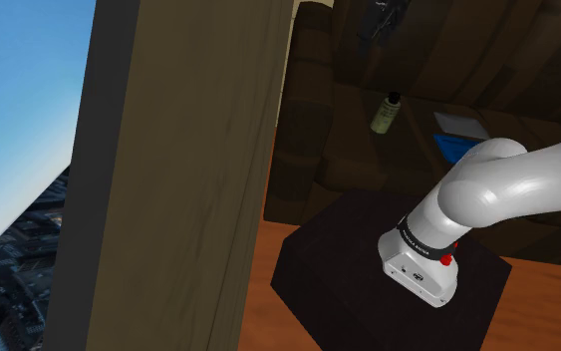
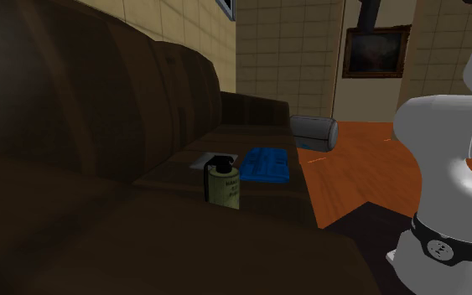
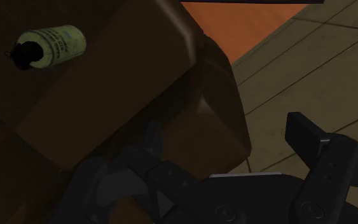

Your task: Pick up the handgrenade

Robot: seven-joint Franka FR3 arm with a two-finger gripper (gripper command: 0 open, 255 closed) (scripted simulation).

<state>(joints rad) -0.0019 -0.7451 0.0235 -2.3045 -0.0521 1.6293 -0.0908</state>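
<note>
The handgrenade (image 1: 386, 112) is an olive-green canister with a black top and small dark lettering. It stands upright on the flat dark brown seat of a sofa (image 2: 100, 168). In the second exterior view the handgrenade (image 2: 223, 182) stands just in front of a white sheet and a blue object. In the wrist view the handgrenade (image 3: 50, 44) is far off from my gripper (image 3: 228, 137), which hangs over the sofa's corner. Its black fingers stand apart, open, with nothing between them.
A blue tray-like object (image 2: 265, 163) and a white sheet (image 2: 204, 159) lie on the sofa behind the grenade. A grey rounded appliance (image 2: 313, 131) sits further back. A broad wooden post (image 1: 178, 179) blocks the shoulder view's left. The arm's base (image 1: 422, 261) stands on the dark stand (image 1: 318, 269).
</note>
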